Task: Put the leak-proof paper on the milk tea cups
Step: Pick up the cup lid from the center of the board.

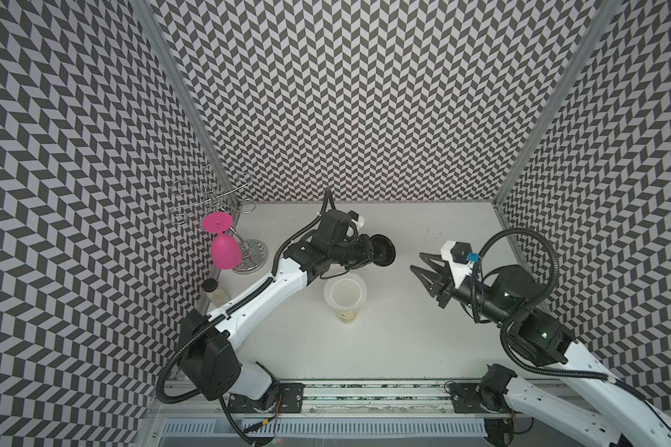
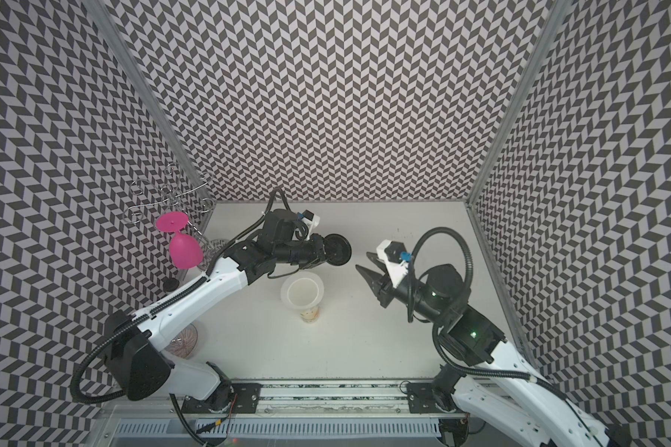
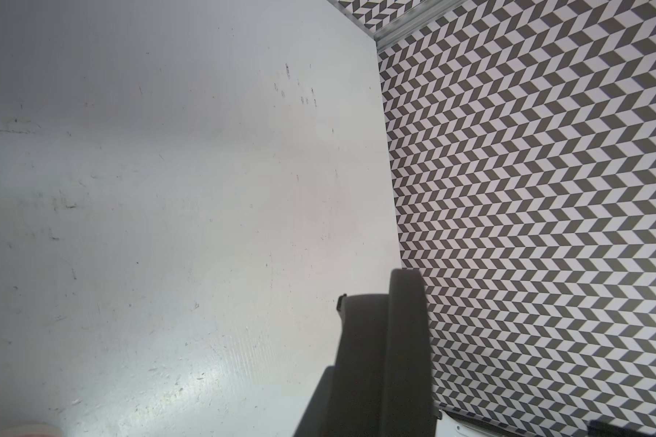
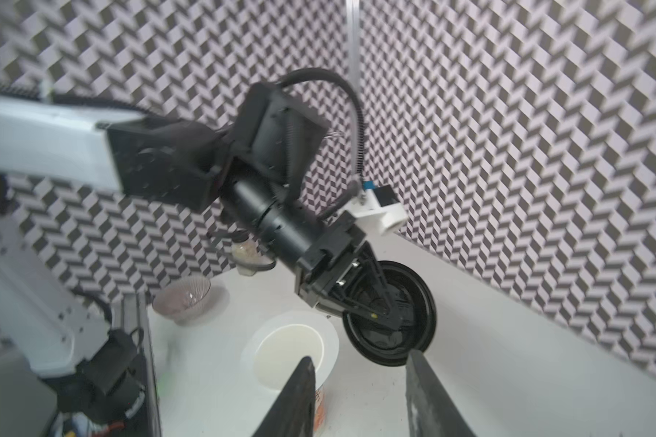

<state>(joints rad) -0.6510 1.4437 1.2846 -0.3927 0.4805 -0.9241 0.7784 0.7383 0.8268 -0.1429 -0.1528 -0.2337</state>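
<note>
Right gripper (image 1: 416, 261) stood empty, jaws apart, near the cup (image 1: 345, 314); left gripper (image 4: 383, 316) clamped the black lid (image 4: 413, 295). We judged the leak-proof paper (image 1: 345, 276) laid; centring needed checking.

Items I cannot fully see from here:
- jar (image 1: 211, 288), table 9 o'clock: lower body behind left arm (image 1: 264, 294); contents unclear.
- glass bowl (image 2: 186, 342), 8 o'clock: half under same arm.
- left gripper (image 4: 375, 310): fingertips behind black lid (image 1: 384, 251) in both top views; left wrist view gives only dark blurred shape (image 3: 379, 359), finger or lid, can't tell.
- milk tea cup (image 1: 345, 313): print too small to read.
- right arm (image 1: 597, 387): elbow cut off, 5 o'clock corner.
</note>
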